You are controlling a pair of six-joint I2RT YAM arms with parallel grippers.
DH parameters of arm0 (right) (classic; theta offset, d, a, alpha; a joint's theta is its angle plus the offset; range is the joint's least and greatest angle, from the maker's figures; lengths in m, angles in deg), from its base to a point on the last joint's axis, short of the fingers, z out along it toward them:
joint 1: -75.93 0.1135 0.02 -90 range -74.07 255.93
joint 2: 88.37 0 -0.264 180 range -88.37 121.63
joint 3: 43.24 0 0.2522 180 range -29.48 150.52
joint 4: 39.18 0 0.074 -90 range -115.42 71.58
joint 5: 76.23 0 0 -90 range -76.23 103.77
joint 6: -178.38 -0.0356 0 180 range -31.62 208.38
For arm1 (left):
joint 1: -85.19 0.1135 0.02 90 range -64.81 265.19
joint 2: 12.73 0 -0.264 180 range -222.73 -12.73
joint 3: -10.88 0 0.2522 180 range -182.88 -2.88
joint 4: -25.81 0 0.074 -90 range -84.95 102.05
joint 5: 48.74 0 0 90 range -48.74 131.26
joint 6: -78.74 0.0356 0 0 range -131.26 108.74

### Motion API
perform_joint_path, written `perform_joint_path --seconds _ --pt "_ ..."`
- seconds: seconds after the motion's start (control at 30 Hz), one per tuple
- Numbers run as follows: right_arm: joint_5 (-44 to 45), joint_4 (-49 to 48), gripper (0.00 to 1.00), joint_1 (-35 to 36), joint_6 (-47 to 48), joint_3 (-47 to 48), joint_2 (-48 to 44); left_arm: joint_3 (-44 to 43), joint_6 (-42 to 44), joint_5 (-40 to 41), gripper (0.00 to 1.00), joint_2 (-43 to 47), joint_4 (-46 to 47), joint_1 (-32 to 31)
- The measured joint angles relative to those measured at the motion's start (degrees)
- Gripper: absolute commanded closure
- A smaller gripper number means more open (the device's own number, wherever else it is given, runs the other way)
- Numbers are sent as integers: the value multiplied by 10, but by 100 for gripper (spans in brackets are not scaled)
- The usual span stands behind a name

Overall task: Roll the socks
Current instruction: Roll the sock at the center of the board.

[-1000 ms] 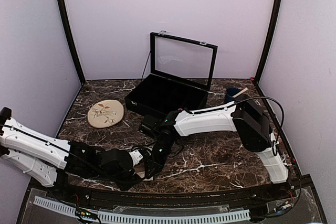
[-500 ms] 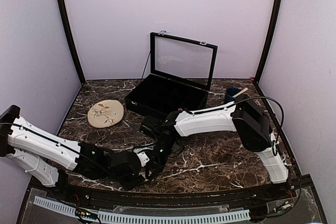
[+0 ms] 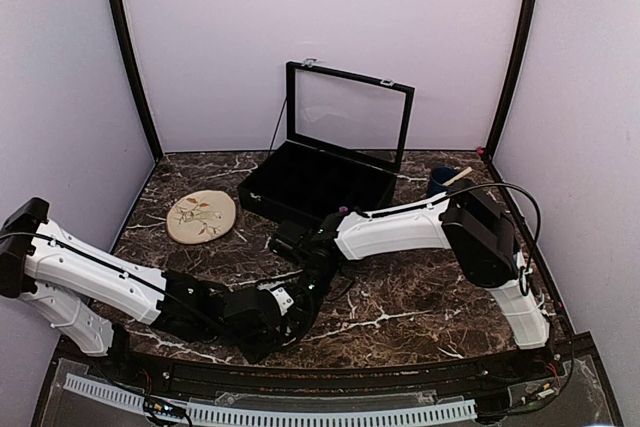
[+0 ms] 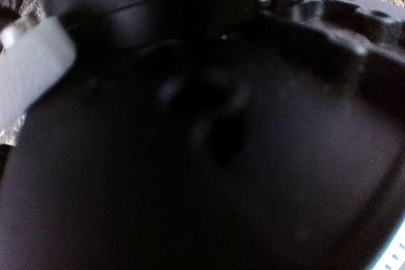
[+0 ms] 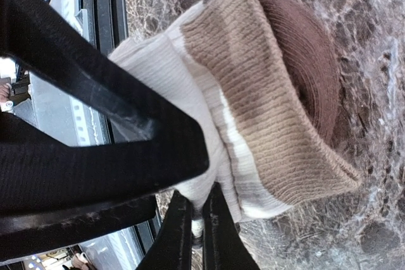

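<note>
Cream-beige ribbed fabric fills the right wrist view: the cream-beige sock point(image 5: 253, 99) lies on the dark marble desk point(image 3: 420, 287), doubled over into a loose roll. Its bands run cream, then tan, then dark brown at the far end, where the brown cuff curls round an opening. The right gripper point(image 5: 196, 184) is nearly closed, pinching the cream part of the sock between its black fingers point(image 5: 126, 124); the banded end sticks out free beyond the fingertips and rests on the marble. In the top view both arms meet at the near edge of the desk, left of centre, wrists crowded together, and the sock itself is hidden beneath them. The left gripper point(image 3: 280, 315) sits hard against the right arm's wrist; the left wrist view is dark and blurred, but its jaws stand part open. Round beige plate point(image 3: 202, 216) lies far left; black case point(image 3: 318, 179), lid raised, stands at the back centre.
</note>
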Motion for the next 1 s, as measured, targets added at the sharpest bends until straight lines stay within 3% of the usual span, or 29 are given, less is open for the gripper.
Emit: perform_joint_path --seconds 0.37,1.0 --pt "-5 -3 100 -2 1 -3 -2 -28 -66 -25 59 -13 -44 -1" --pt "-13 10 100 -12 8 -13 -2 -71 -130 -11 81 -69 -70 -7"
